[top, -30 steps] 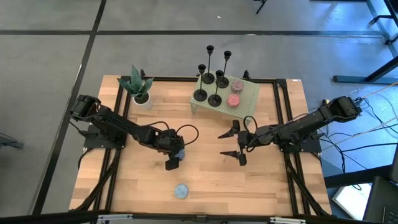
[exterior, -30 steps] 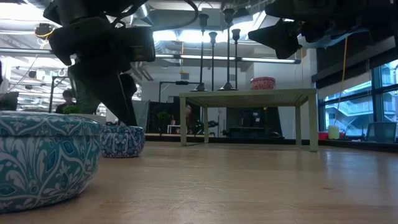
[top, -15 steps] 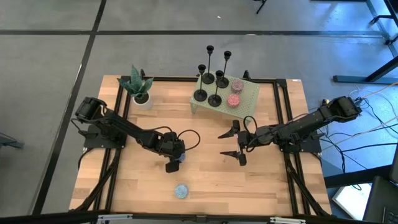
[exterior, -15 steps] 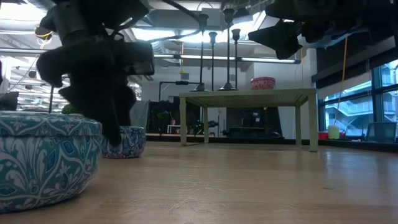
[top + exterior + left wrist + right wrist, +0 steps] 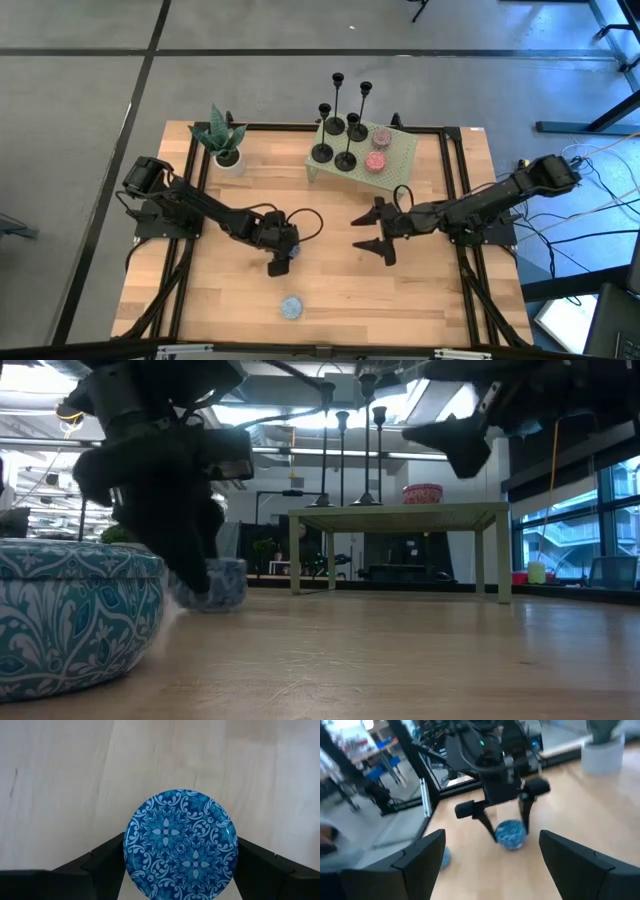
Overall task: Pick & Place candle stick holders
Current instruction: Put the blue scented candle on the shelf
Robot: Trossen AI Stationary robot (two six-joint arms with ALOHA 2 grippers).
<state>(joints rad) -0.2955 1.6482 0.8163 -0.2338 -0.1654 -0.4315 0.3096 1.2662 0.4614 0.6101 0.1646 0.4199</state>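
Several black candle stick holders (image 5: 346, 160) stand by their round bases on a small green table (image 5: 398, 150) at the far middle; in the low view their stems (image 5: 343, 455) rise above the green table's top. My left gripper (image 5: 281, 258) stands left of centre, around a small round blue patterned tin (image 5: 181, 845) and shut on it. My right gripper (image 5: 366, 232) hovers open right of centre, pointing toward the left arm, with nothing between its fingers. My left gripper pinches the tin's round side wall (image 5: 128, 851) between its two fingers, one on each opposite side. The fingers (image 5: 107, 857) come slanting down from above. The tin (image 5: 222, 582) is low at the tabletop and looks slightly tipped.
A second blue patterned tin (image 5: 291, 307) lies near the table's near edge, large in the low view (image 5: 70, 620). A potted plant (image 5: 222, 140) stands at the far left. Two pink tins (image 5: 378, 150) share the green table with the holders.
My left gripper has sunk over the blue tin and narrowed its fingers onto its sides; the tin has shifted a little and tipped. My right gripper has rolled about its own axis while staying in place.
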